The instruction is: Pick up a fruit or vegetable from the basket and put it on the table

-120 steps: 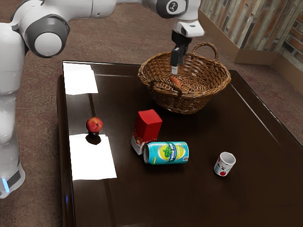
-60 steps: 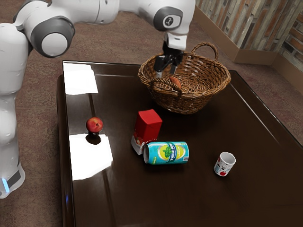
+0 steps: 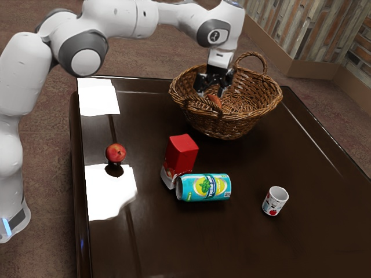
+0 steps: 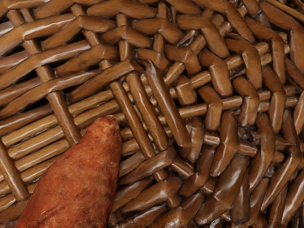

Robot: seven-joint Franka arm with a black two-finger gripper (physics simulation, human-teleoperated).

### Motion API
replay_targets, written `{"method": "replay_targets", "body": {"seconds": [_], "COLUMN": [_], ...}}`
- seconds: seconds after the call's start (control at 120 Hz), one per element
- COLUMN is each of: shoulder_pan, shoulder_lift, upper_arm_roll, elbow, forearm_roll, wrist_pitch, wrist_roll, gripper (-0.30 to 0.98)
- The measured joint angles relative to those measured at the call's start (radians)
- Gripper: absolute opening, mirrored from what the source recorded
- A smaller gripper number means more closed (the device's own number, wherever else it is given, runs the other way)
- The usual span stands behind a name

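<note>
room: brown floor (image 3: 145, 61), backed by a plank-patterned wall (image 3: 322, 35) at the exterior view's two o'clock
table (image 3: 174, 243): dark, glossy, marked by white glare (image 3: 110, 191) at eight and ten o'clock
basket (image 3: 223, 128): placed near the table's twelve o'clock
sweet potato (image 3: 215, 99): contained in the basket, cut off in the wrist view
gripper (image 3: 211, 93): fingers spread wide, blackened tips hard to make out

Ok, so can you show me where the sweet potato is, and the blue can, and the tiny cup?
Sweet potato (image 4: 75, 183): wrist view, on its reddish-brown skin.
Blue can (image 3: 204, 187): exterior view, on its printed side.
Tiny cup (image 3: 273, 202): exterior view, on its outer wall, below the rim.
</note>
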Motion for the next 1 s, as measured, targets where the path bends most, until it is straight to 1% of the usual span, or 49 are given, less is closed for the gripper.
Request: {"method": "replay_targets", "body": {"seconds": [0.1, 0.183, 0.325, 0.667, 0.775, 0.858, 1.0], "shoulder_pan": [0.006, 0.008, 0.021, 0.022, 0.023, 0.025, 0.029], "shoulder_lift": [0.014, 0.035, 0.088, 0.12, 0.131, 0.166, 0.182], "upper_arm_roll": [-0.001, -0.004, -0.008, -0.014, -0.014, -0.015, -0.022], "elbow": [0.014, 0.061, 0.103, 0.11, 0.164, 0.217, 0.219], "forearm_roll": [0.0, 0.001, 0.0, -0.001, 0.0, -0.001, -0.002], "wrist_pitch": [0.006, 0.011, 0.016, 0.03, 0.035, 0.038, 0.041], "wrist_roll": [0.03, 0.053, 0.085, 0.138, 0.149, 0.157, 0.168], "gripper": [0.68, 0.68, 0.68, 0.68, 0.68, 0.68, 0.68]}}
